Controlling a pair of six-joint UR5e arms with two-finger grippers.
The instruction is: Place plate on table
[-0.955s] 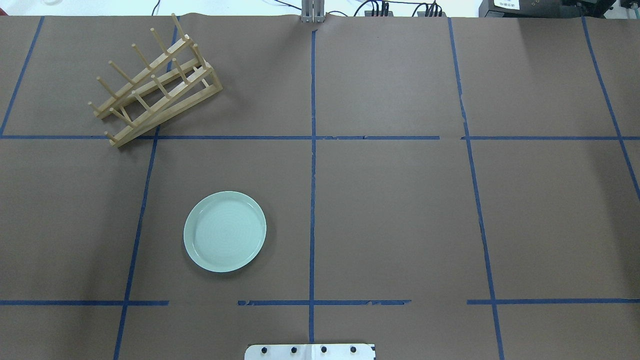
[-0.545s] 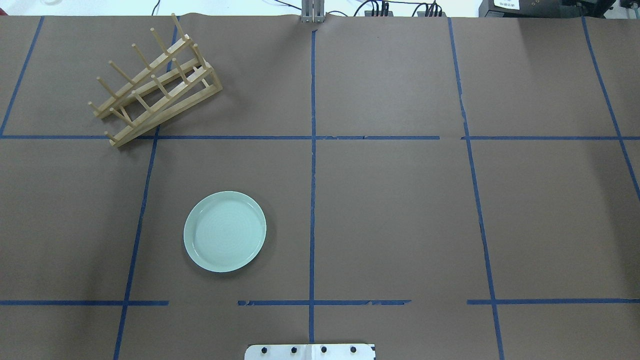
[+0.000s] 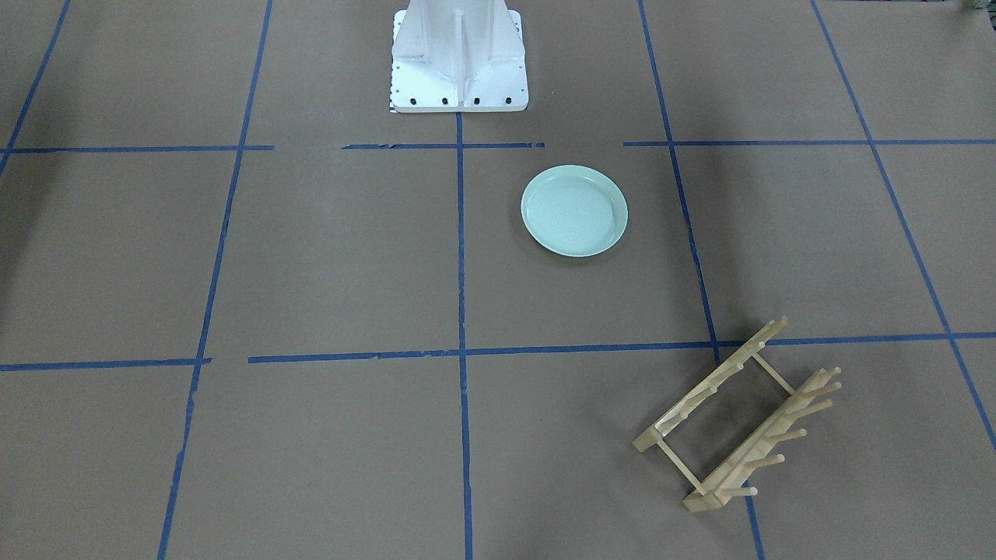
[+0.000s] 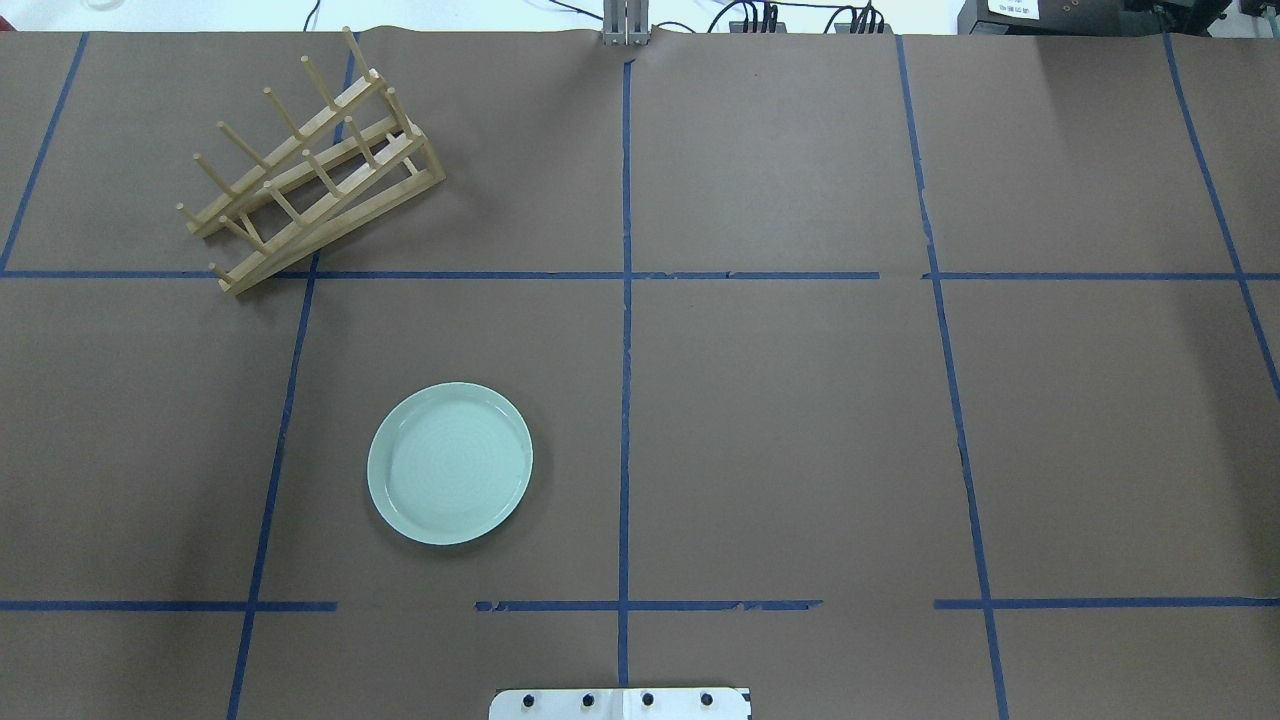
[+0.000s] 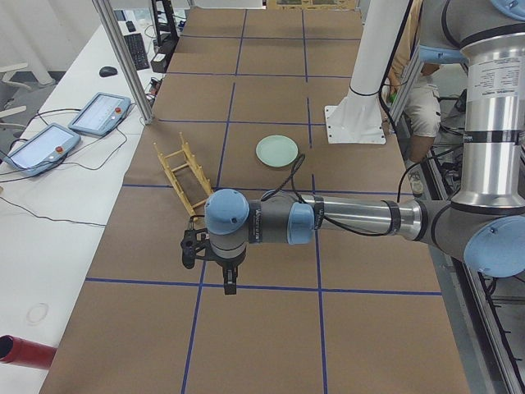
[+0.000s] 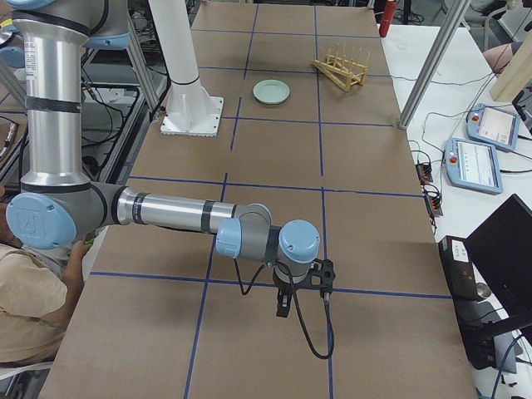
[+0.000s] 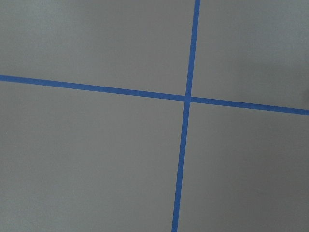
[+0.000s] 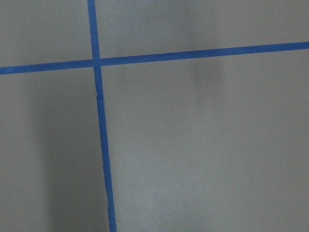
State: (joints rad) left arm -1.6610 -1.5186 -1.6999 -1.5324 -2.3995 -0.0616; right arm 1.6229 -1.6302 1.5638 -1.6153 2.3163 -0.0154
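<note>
The pale mint-green plate (image 4: 450, 463) lies flat on the brown table (image 4: 780, 420), in the grid cell near the robot base; it also shows in the front view (image 3: 574, 210) and the side views (image 5: 276, 151) (image 6: 271, 91). No gripper touches it. My left gripper (image 5: 231, 283) hangs over the table's left end, far from the plate. My right gripper (image 6: 283, 303) hangs over the right end. Both show only in the side views, so I cannot tell if they are open or shut. The wrist views show only paper and blue tape.
The light wooden peg rack (image 4: 310, 170) stands at the far left of the table, beyond the plate; it holds nothing. The white robot base (image 3: 459, 58) stands at the near edge. Tablets (image 5: 100, 113) lie beside the table.
</note>
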